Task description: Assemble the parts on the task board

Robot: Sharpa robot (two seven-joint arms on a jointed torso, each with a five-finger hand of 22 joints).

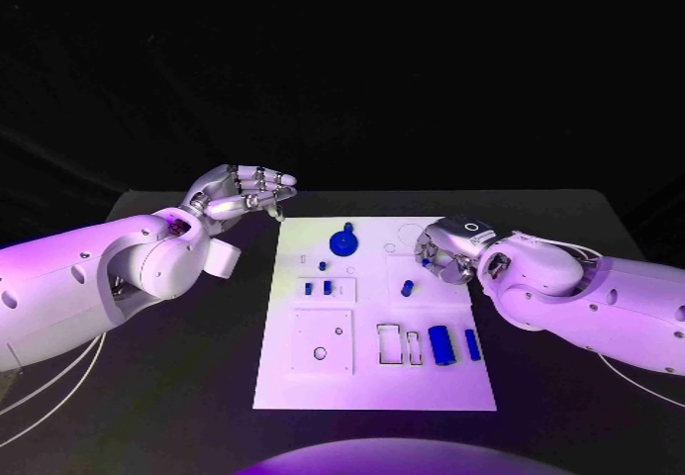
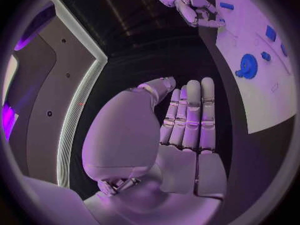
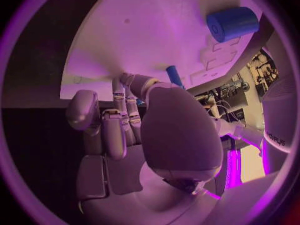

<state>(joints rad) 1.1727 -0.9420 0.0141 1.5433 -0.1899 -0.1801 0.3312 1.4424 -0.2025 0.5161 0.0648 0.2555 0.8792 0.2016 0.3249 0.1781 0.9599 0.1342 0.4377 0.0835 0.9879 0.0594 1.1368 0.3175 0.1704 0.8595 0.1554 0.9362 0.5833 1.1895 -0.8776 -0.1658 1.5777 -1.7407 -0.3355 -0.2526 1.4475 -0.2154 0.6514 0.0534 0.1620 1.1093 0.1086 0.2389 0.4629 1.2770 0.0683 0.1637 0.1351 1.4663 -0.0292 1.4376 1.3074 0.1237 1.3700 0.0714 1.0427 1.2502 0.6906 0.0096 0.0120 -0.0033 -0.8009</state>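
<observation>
Lit in purple from above against dark surroundings, glaring brightly off the task board [image 1: 374, 381] and both arms, bending straight edges throughout both fisheye wrist views.

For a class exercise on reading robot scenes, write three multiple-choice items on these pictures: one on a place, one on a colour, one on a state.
1. Where is the left hand?
A. beside the task board's far left corner
B. on the board's near edge
C. under the table

2. What colour is the gear-shaped part?
A. red
B. blue
C. yellow

3. What does the left hand hold?
A. a blue part
B. a cable
C. nothing

Answers: 1 A, the head view shows it off the board's far left corner. 2 B, it shows blue against the white plate. 3 C, the left wrist view shows a bare palm.
</observation>
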